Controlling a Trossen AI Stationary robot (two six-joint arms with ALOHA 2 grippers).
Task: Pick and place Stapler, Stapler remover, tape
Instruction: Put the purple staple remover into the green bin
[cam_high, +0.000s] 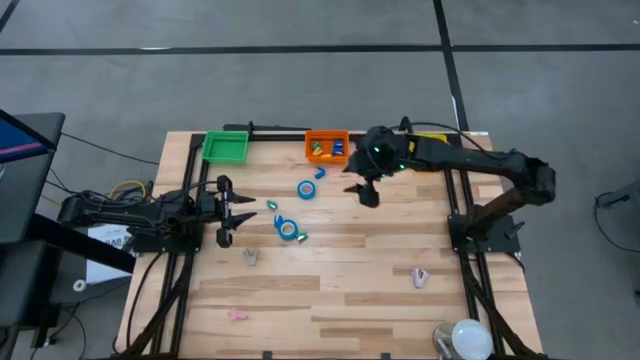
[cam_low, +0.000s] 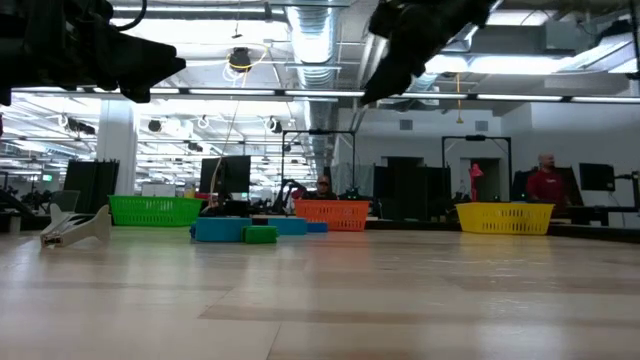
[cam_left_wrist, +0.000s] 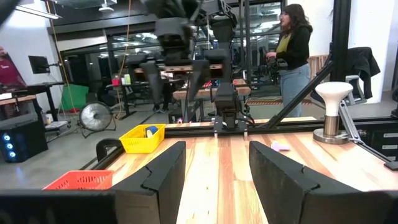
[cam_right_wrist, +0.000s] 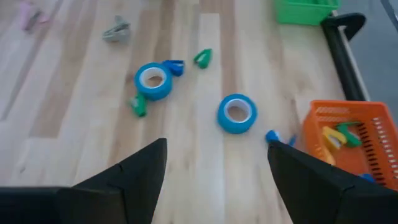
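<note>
Two tape rolls lie on the table: one (cam_right_wrist: 236, 114) sits just beyond my right gripper (cam_right_wrist: 214, 165), whose fingers gape wide and empty beside the orange bin (cam_right_wrist: 348, 140); the other (cam_right_wrist: 153, 81) lies farther off. My left gripper (cam_high: 240, 211) hovers apart, half open, empty.

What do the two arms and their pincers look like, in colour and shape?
Both arms are dark, nearly black, and built of jointed segments. The left pincer has two pointed fingers, black, flat and angular with stepped inner edges. The right pincer looks alike, and small green lights glow on that arm's wrist.
</note>
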